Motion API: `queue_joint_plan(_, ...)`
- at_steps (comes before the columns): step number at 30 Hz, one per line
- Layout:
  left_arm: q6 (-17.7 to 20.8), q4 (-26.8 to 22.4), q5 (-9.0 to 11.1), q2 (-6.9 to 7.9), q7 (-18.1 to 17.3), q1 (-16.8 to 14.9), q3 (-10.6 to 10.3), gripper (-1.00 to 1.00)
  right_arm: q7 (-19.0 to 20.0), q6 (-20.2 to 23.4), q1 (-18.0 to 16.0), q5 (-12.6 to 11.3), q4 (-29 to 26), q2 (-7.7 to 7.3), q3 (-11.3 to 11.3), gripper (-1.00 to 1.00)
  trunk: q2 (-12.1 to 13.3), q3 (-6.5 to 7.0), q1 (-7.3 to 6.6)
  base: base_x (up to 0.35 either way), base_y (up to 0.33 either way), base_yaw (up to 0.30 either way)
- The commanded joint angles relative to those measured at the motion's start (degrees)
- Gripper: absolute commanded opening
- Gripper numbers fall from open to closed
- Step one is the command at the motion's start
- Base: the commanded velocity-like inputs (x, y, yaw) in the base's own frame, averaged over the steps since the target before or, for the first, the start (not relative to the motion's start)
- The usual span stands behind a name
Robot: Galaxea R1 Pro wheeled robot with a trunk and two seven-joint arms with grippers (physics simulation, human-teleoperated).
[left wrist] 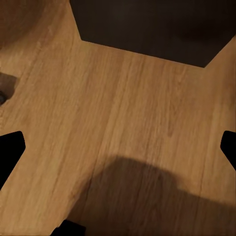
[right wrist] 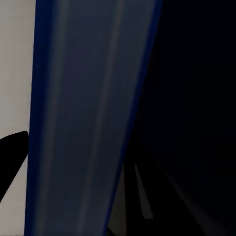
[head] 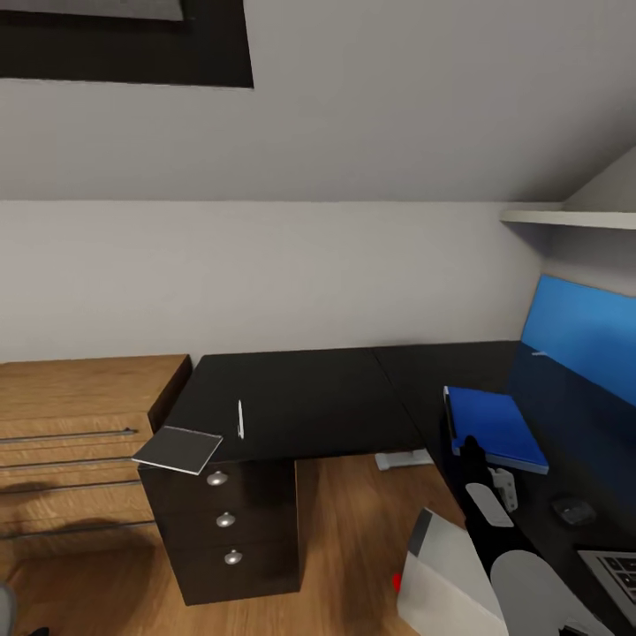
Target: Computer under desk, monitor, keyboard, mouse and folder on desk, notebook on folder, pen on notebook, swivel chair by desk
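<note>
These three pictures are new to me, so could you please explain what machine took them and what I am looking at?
It is a simulated wheeled robot with two arms, each ending in a two-fingered claw. The large picture comes from a camera on its head, looking down at a black L-shaped desk. On the desk lie a white pen, a grey notebook overhanging the corner above the drawers, a blue folder, a small mouse and the corner of a keyboard. The blue panel at the right edge is probably the monitor. A grey computer stands on the floor. The dark arm reaching up toward the folder is the right one, with the right claw near the folder's edge; I cannot tell whether it grips anything.

The other two pictures come from wrist cameras. The left one looks at the wooden floor, with the claw's fingertips wide apart and nothing between them. The right one shows blurred blue and black surfaces.
</note>
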Motion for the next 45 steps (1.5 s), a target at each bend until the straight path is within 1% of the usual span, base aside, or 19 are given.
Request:
queue_joint_plan(1,-0.35,0.01,0.61,0.05,0.39,-0.04,-0.38,1.00,-0.03,-0.17,-0.03,-0.54,-0.04,-0.01,0.08,-1.00,0.39,0.13,-0.23,0.000,0.000,0.000)
queue_joint_plan(11,-0.31,0.01,0.62,0.05,0.39,-0.04,-0.35,1.00,-0.03,-0.18,-0.03,-0.54,-0.07,-0.01,0.08,-1.00,4.40,1.92,-2.43,0.000,0.000,0.000)
queue_joint_plan(21,-0.35,0.01,0.59,0.05,0.39,-0.04,-0.35,1.00,-0.09,-0.17,-0.03,-0.54,-0.07,-0.01,-0.08,-1.00,4.40,1.92,-2.43,0.000,0.000,0.000)
queue_joint_plan(22,-0.35,0.01,0.60,0.05,0.39,-0.03,-0.35,1.00,-0.10,-0.19,-0.03,-0.54,-0.07,-0.01,-0.09,1.00,4.40,1.92,-2.43,0.000,0.000,0.000)
queue_joint_plan(35,-0.35,0.01,0.54,0.04,0.39,-0.03,-0.35,1.00,-0.05,-0.26,-0.03,-0.54,-0.07,-0.01,-0.07,1.00,4.40,1.92,-2.43,-0.005,0.000,0.000)
queue_joint_plan(41,-0.35,0.01,0.55,0.04,0.39,-0.04,-0.36,1.00,-0.03,-0.25,-0.03,-0.54,-0.03,-0.01,-0.02,1.00,4.40,1.92,-2.43,-0.228,0.000,0.000)
queue_joint_plan(45,-0.35,0.01,0.58,0.05,0.39,-0.03,-0.36,1.00,-0.03,-0.26,-0.03,-0.54,0.01,0.06,-0.01,1.00,4.40,1.92,-2.43,-0.080,0.000,0.000)
